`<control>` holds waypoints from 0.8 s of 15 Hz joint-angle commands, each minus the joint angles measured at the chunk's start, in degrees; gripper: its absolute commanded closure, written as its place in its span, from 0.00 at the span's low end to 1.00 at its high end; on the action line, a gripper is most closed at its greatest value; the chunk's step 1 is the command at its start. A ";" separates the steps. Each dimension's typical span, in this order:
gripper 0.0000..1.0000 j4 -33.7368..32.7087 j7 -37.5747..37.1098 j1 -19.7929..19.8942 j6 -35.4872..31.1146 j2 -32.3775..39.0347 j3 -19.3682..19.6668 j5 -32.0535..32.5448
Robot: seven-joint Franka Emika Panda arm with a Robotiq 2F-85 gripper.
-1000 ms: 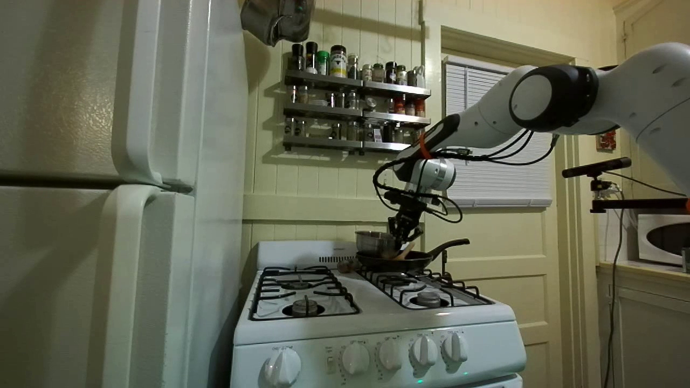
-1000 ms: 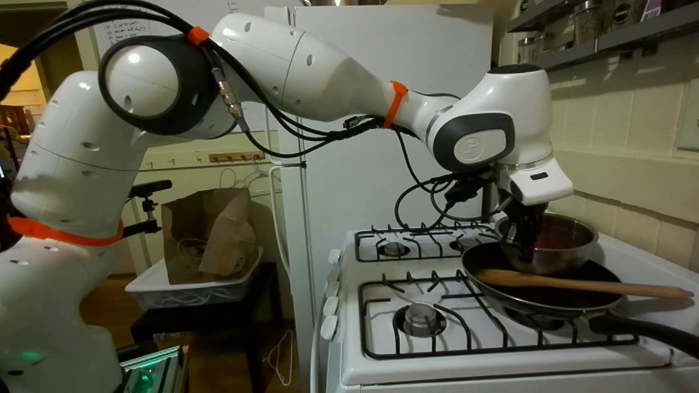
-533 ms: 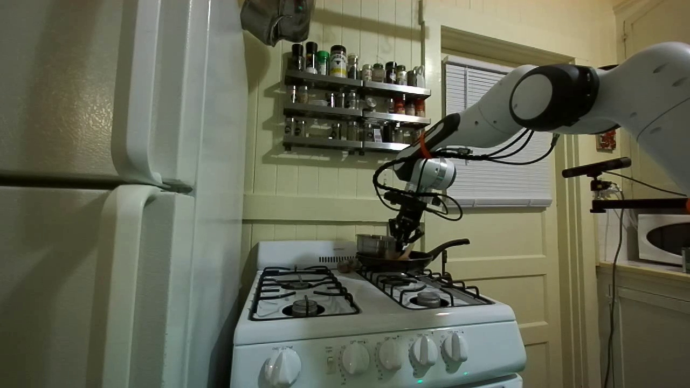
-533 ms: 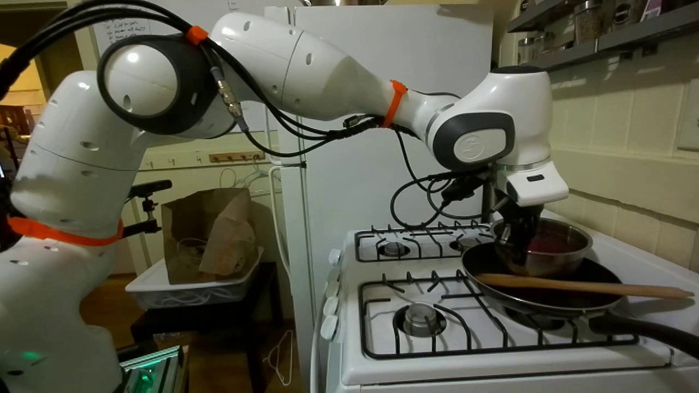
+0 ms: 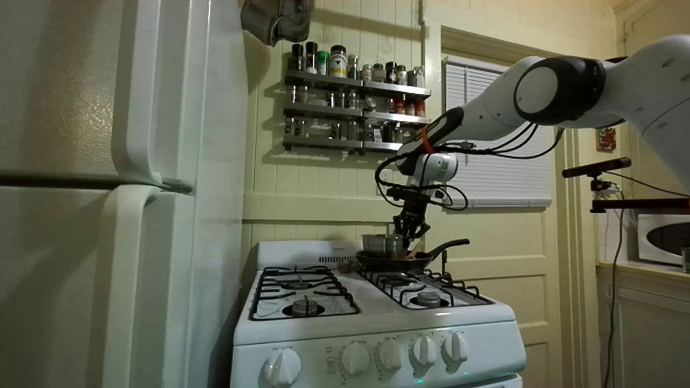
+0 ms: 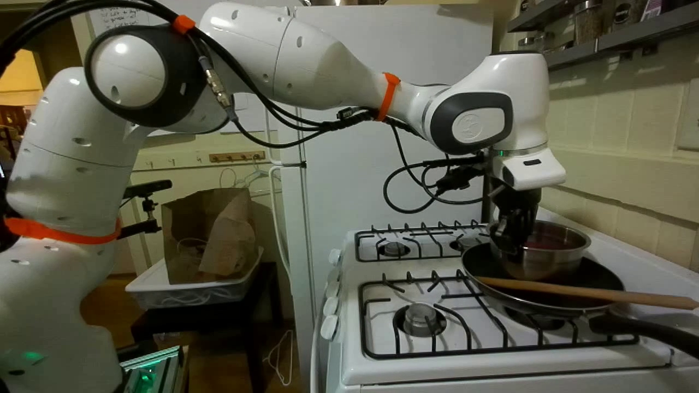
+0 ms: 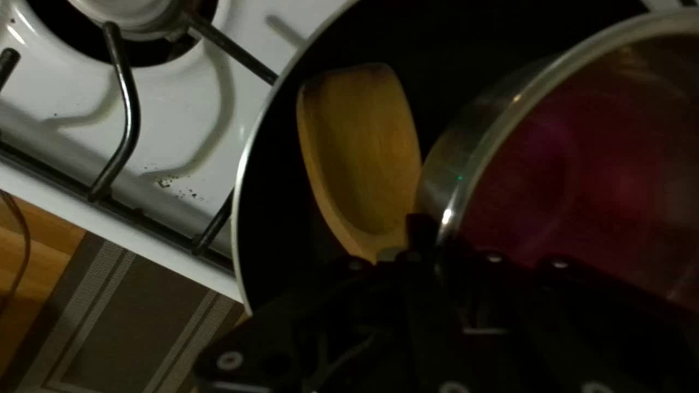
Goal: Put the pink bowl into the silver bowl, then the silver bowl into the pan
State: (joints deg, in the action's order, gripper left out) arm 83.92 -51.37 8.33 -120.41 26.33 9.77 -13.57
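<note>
In an exterior view, the pan (image 5: 391,265) holds the stage at the back of the stove (image 5: 372,323). Inside the pan's rim stands the silver bowl (image 5: 377,246), and at the bowl's edge nearer the pan's handle is the gripper (image 5: 408,241), pointing down. Spice shelves (image 5: 323,81) run in rows high above the pan.

In an exterior view, there it is: a flush of magenta, the pink bowl (image 6: 549,239), nested within the silver bowl, both inside the pan's rim! Whether the metal base meets the pan's floor cannot be made out. Across the pan lies a wooden spoon (image 6: 600,293), its handle running out past the edge.

In the wrist view, close over the pan, the fingers (image 7: 420,232) are clamped on the silver bowl's wall, one outside, one within. The spoon's head lies in the pan right beside that wall; touching or not, it's too tight to call. Pink shows inside the bowl, dim and blurred.
</note>
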 commanded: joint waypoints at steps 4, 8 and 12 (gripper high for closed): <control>0.98 1.42 -1.18 -0.75 1.36 -1.37 0.81 3.35; 0.98 1.47 -0.58 -0.84 0.66 -1.07 0.65 3.72; 0.60 1.59 0.31 -0.84 0.04 -1.25 0.11 3.21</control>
State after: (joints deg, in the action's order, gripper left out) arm 84.40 -51.40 7.92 -119.83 26.22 9.97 -10.87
